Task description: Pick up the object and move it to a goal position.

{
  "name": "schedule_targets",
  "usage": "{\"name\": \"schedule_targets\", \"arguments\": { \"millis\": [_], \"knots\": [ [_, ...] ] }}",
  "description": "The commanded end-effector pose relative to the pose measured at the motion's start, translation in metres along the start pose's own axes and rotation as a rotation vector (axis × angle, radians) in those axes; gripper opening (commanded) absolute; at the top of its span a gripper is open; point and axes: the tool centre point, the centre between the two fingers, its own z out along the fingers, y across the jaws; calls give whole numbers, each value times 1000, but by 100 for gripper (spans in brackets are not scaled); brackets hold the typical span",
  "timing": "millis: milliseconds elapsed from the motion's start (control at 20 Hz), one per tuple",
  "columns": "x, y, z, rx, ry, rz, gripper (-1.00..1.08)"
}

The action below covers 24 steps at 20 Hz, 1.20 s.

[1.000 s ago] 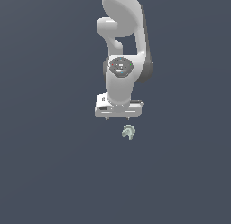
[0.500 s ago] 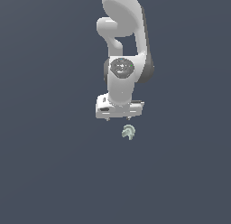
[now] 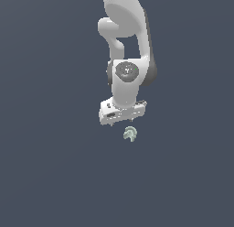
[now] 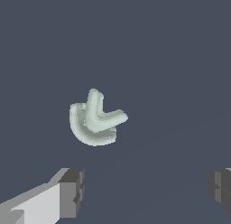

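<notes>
The object (image 3: 130, 133) is a tiny pale grey-green curled lump with small prongs, lying on the dark grey floor. In the exterior view it sits just below my white gripper (image 3: 122, 121). In the wrist view the object (image 4: 95, 119) lies ahead of and between the two dark fingertips (image 4: 72, 191), closer to one of them, and apart from both. My gripper (image 4: 146, 187) is open and empty, with the jaws spread wide.
The dark grey floor (image 3: 50, 175) spreads flat all around. The white arm (image 3: 128, 47) rises above the gripper.
The gripper has drifted slightly toward the object and lowered a little. The object has not moved.
</notes>
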Motion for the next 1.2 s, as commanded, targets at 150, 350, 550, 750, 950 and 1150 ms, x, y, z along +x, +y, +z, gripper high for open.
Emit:
{"name": "schedule_targets", "arguments": {
  "millis": [150, 350, 550, 750, 950, 1150],
  "knots": [
    [5, -8, 7, -3, 7, -161, 100],
    [9, -14, 12, -4, 13, -285, 100],
    [13, -20, 17, -6, 20, -408, 100],
    [17, -26, 22, -8, 27, -531, 100],
    [21, -32, 26, -10, 35, -649, 100],
    [24, -38, 29, -12, 42, -742, 100]
  ]
}}
